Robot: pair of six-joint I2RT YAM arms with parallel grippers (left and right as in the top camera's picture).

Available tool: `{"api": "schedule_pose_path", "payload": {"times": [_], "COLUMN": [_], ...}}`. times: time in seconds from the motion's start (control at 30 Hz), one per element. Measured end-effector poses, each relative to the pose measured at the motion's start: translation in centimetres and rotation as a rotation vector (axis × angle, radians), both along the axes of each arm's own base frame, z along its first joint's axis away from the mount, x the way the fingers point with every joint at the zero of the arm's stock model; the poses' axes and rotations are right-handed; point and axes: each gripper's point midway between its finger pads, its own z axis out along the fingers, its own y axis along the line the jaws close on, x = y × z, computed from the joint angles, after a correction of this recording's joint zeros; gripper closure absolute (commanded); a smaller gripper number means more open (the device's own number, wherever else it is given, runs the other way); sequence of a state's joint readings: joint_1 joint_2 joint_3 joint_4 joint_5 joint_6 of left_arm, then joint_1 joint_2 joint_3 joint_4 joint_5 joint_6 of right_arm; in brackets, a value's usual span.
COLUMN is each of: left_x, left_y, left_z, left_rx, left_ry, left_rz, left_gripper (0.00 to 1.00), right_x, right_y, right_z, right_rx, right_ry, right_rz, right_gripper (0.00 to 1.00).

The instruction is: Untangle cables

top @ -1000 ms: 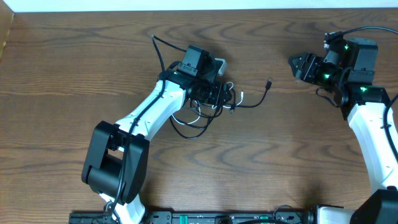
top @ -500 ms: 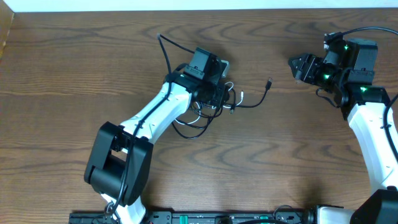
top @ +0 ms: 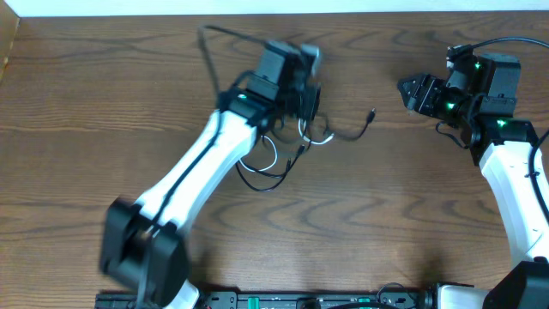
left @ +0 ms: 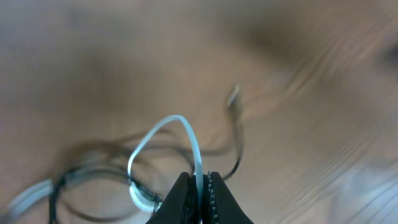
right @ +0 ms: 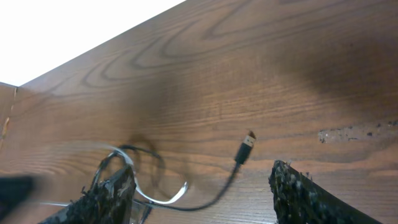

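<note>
The table [top: 86,103] is matt grained wood, the white cable [left: 177,118] smooth plastic, the black cable [right: 231,177] matt.

White cable [left: 163,132]: thin, bent up in a narrow arch, pinched on one side by the closed left gripper [left: 199,186], lower coils mixed with dark loops. Black cable [right: 227,180]: thin, looped through the same tangle on the wooden table [top: 103,94], one end trailing free toward the right, tipped with a small silver plug [right: 244,149].

White-shelled left arm [top: 193,167] and right arm [top: 515,184], black joints (green lights); fingers [right: 305,199] seemingly rough.
</note>
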State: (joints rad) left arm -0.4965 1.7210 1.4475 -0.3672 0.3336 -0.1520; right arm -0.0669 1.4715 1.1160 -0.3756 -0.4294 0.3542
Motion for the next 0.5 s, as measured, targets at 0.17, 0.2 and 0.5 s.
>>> {"api": "schedule_pose_path", "payload": {"times": [0.17, 0.2, 0.5], "left_x": [-1.5, -2.1, -3.6], "left_y": [0.8, 1.1, 1.9], "left_z": [14.0, 15.8, 20.9], "left_rx": [-0.19, -0.216, -0.321], "left_ry": [-0.282, -0.315, -0.41], "left_rz": [0.02, 0.023, 0.043], "left_gripper": [0.92, 0.93, 0.93], "right_x": [0.0, 0.0, 0.2], "right_y": [0.1, 0.2, 3.7], "right_z": [0.0, 0.1, 1.4], "right_rx": [0.004, 0.005, 0.035], "right_ry": [0.0, -0.001, -0.066], "right_rz": [0.005, 0.007, 0.113], "right_gripper": [0.33, 0.33, 0.28]}}
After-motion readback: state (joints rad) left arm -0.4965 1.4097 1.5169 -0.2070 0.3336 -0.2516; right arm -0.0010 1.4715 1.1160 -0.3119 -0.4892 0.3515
